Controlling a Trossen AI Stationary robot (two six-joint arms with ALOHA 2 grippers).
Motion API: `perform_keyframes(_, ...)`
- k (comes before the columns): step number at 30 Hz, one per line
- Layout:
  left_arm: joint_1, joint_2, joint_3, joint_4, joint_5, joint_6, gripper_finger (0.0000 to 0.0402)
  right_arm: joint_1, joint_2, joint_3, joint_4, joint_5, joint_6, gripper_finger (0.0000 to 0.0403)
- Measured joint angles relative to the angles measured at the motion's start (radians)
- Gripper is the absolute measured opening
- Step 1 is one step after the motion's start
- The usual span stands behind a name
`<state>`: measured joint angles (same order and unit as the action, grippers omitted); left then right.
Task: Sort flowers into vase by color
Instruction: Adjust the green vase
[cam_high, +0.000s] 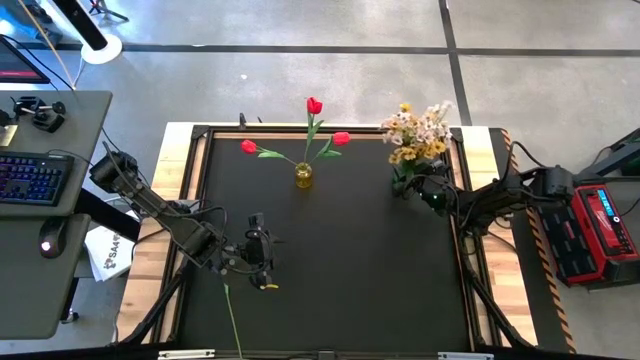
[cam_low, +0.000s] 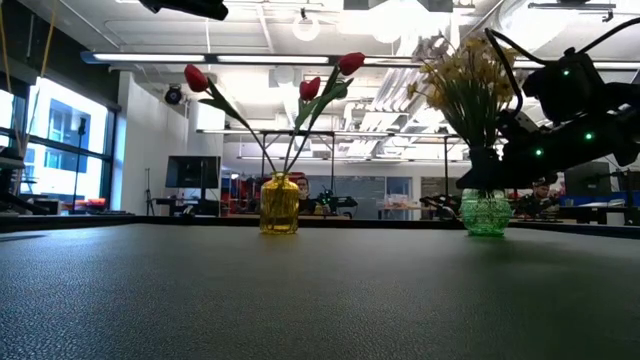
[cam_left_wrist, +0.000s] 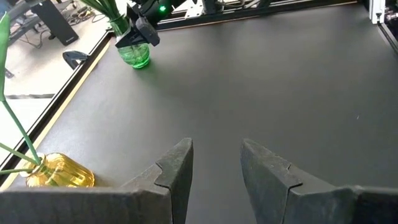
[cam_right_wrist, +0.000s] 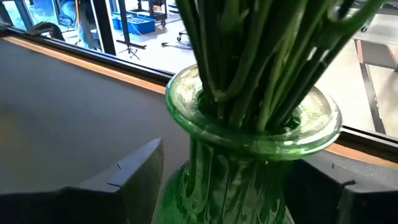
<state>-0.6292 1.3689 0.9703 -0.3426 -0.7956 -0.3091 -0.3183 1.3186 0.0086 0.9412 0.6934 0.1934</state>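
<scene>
Overhead only, green stem (cam_high: 233, 318) under left gripper (cam_high: 262, 262)

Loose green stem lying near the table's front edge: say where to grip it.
Take the thin green stem mid-length, from straight above, gripper straddling it crosswise: it lies flat on the black table, running front to back, close to the left gripper.

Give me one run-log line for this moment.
right claw: open around green vase | left claw: open, empty | red tulips: in yellow vase
</scene>
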Motion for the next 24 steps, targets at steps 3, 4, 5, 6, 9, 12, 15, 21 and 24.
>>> perform_keyframes(3,0.0,0.0,0.0,0.0,0.0,0.0,0.0121,0.0,0.0,-0.001,0.01,-0.003,0.011,0.0274)
perform_keyframes(4,0.0,0.0,0.0,0.0,0.0,0.0,0.0121,0.0,0.0,-0.001,0.011,-0.003,0.024,0.0274)
perform_keyframes(5,0.0,0.0,0.0,0.0,0.0,0.0,0.0121,0.0,-0.002,-0.001,0.011,-0.003,0.037,0.0274)
perform_keyframes(6,0.0,0.0,0.0,0.0,0.0,-0.001,0.0121,0.0,-0.002,-0.001,0.011,-0.003,0.045,0.0274)
perform_keyframes(9,0.0,0.0,0.0,0.0,0.0,-0.002,0.0121,0.0,-0.005,-0.001,0.007,-0.003,0.064,0.0275)
perform_keyframes(12,0.0,0.0,0.0,0.001,0.0,-0.002,0.0121,0.0,-0.006,0.0,0.005,0.0,0.092,0.0275)
perform_keyframes(15,0.0,0.0,0.0,0.001,0.0,-0.002,0.0121,0.0,-0.006,0.0,0.004,0.001,0.11,0.0275)
perform_keyframes(21,0.0,0.0,0.0,0.001,0.0,-0.002,0.0121,0.009,-0.006,0.0,-0.001,0.002,0.121,0.0275)
perform_keyframes(24,0.0,0.0,0.0,0.001,0.0,-0.002,0.0121,0.026,-0.006,0.011,-0.02,-0.013,0.123,0.0275)
